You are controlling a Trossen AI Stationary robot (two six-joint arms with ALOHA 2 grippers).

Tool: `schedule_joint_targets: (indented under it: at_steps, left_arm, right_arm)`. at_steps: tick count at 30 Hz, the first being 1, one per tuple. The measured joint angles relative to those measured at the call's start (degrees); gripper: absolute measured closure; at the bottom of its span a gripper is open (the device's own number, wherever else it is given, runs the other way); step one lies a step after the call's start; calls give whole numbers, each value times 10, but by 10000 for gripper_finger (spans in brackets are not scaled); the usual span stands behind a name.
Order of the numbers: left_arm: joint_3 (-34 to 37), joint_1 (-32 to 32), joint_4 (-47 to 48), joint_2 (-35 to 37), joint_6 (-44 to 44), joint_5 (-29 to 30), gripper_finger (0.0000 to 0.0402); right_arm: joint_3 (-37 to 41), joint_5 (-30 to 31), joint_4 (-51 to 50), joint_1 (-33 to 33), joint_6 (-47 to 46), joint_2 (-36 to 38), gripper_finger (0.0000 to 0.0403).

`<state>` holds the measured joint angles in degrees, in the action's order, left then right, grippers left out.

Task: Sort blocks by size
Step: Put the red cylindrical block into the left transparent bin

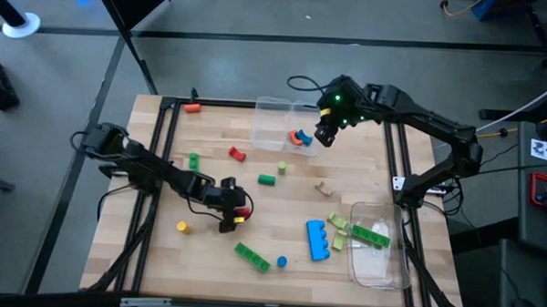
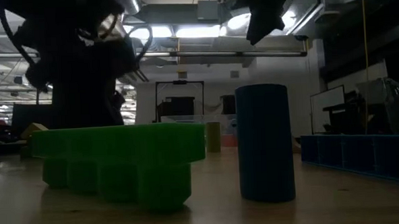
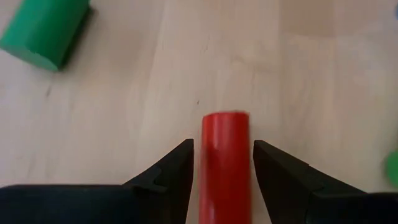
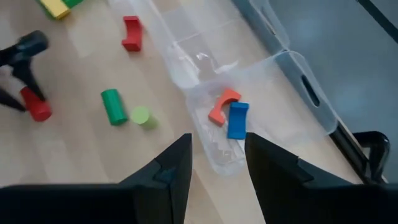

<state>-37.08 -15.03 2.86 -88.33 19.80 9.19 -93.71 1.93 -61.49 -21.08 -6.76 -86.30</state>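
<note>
A red cylinder block (image 3: 225, 163) lies on its side on the wooden table (image 1: 281, 208), between the two fingers of my open left gripper (image 3: 224, 177). A narrow gap shows on each side of it. In the high view this gripper (image 1: 229, 216) is low over the table's left middle, beside the red block (image 1: 244, 210) and a yellow block (image 1: 240, 222). My right gripper (image 1: 326, 133) hangs open and empty, high over the far clear container (image 4: 261, 106). That container stands upright and holds an orange-red arch (image 4: 221, 106) and a blue block (image 4: 237, 119).
A second clear container (image 1: 379, 253) at the near right holds a green brick (image 1: 371, 234). Loose on the table lie a blue brick (image 1: 318, 239), a green brick (image 1: 252, 256), a small blue cylinder (image 2: 264, 143), a green cylinder (image 1: 267, 180), a red arch (image 1: 237, 153) and other small blocks.
</note>
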Motion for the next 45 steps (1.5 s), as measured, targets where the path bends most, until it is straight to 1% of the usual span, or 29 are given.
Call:
schedule_joint_targets:
  at_steps: [8, 10, 13, 15, 19, 21, 25, 29, 33, 38, 40, 45]
  left_arm:
    - [-1, 2, -6, -43, 27, -5, 249]
    - [-2, 6, -12, -45, 37, -7, 257]
    - [-1, 19, -20, -46, 41, -14, 281]
    - [-1, 32, -37, -47, 43, -20, 283]
    - [0, 67, -84, -51, 37, -20, 283]
    - [-13, 87, -96, -49, 24, -37, 283]
    - [-53, 118, -97, -48, -3, -77, 283]
    - [-105, 148, -95, -47, -43, -106, 283]
    - [-150, 186, -87, -47, -88, -108, 283]
    - [-194, 252, -79, -47, -135, -101, 283]
    - [-203, 282, -81, -47, -150, -99, 281]
    - [-205, 354, -76, -47, -175, -76, 279]
  right_arm:
    - [0, 0, -1, 61, -3, 0, 253]
    - [0, 0, -2, 81, -5, 0, 253]
    - [0, 0, -12, 116, -17, 0, 253]
    - [0, 1, -24, 137, -20, 0, 253]
    - [0, 36, -46, 181, -33, 0, 253]
    - [8, 57, -41, 201, -50, 0, 253]
    - [45, 71, -36, 233, -79, -1, 253]
    - [106, 71, -8, 257, -115, -1, 253]
    - [164, 82, 20, 274, -162, -1, 253]
    - [225, 85, 51, 291, -215, -1, 253]
    - [250, 85, 60, 296, -227, -1, 253]
    - [304, 84, 101, 303, -251, -1, 253]
